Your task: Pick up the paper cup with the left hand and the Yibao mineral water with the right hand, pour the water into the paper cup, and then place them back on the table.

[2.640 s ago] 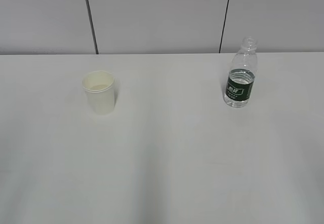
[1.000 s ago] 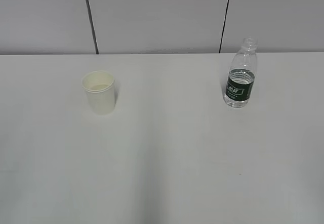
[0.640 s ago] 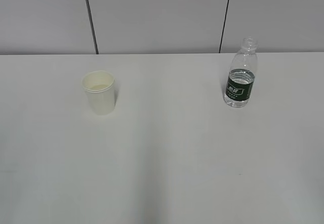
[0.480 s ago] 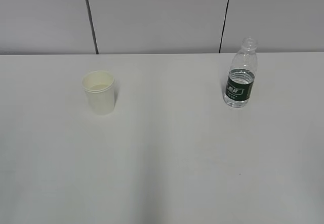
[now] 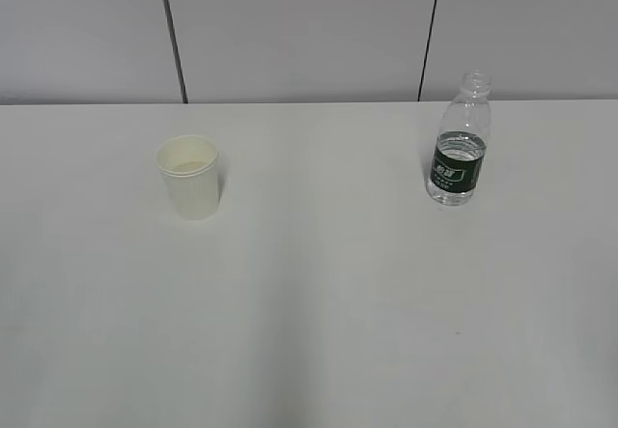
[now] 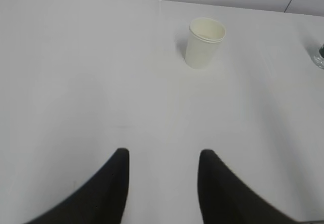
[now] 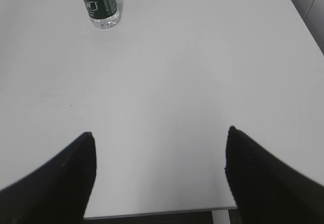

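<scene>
We see our left hand (image 6: 162,155) high over the white desk (image 6: 76,82), its two dark fingers (image 6: 114,183) spread apart with bare desk between them and nothing held. The paper cup (image 6: 204,42) stands upright well beyond the fingers, toward the far side of the desk and a little right of the gap. Its rim is round and its mouth is open. Far to the right of the cup, the base of the water bottle (image 6: 319,58) shows at the picture's edge.

soft even light, faint shadows
</scene>
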Controlling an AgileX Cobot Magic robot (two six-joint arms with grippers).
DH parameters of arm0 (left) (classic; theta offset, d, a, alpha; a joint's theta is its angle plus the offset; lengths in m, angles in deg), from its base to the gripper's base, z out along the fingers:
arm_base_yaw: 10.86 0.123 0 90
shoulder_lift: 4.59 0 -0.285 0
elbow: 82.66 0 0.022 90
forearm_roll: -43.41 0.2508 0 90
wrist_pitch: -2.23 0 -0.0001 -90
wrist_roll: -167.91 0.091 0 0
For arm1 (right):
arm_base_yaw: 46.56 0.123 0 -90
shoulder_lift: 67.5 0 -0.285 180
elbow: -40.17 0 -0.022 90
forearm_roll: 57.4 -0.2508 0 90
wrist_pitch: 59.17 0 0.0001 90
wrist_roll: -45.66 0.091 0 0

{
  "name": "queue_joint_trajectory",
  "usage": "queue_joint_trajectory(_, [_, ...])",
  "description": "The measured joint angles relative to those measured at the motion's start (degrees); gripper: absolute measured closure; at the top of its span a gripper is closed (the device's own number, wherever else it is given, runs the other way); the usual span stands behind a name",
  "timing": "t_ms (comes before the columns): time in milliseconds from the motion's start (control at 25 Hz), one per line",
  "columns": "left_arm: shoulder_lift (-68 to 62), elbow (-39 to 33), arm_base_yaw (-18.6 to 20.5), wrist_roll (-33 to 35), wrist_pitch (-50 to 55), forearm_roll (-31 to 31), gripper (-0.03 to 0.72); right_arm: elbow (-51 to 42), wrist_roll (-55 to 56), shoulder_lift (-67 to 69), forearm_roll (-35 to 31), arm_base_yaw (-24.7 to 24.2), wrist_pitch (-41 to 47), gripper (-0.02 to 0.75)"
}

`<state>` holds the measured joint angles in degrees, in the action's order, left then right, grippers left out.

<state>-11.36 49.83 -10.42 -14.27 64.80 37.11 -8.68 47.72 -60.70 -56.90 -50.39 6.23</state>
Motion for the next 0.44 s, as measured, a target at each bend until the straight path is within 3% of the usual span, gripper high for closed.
queue_joint_trajectory(440, [0.0,0.0,0.0,0.0,0.0,0.0,0.419,0.0,0.0,0.0,0.0,0.0,0.0,0.152])
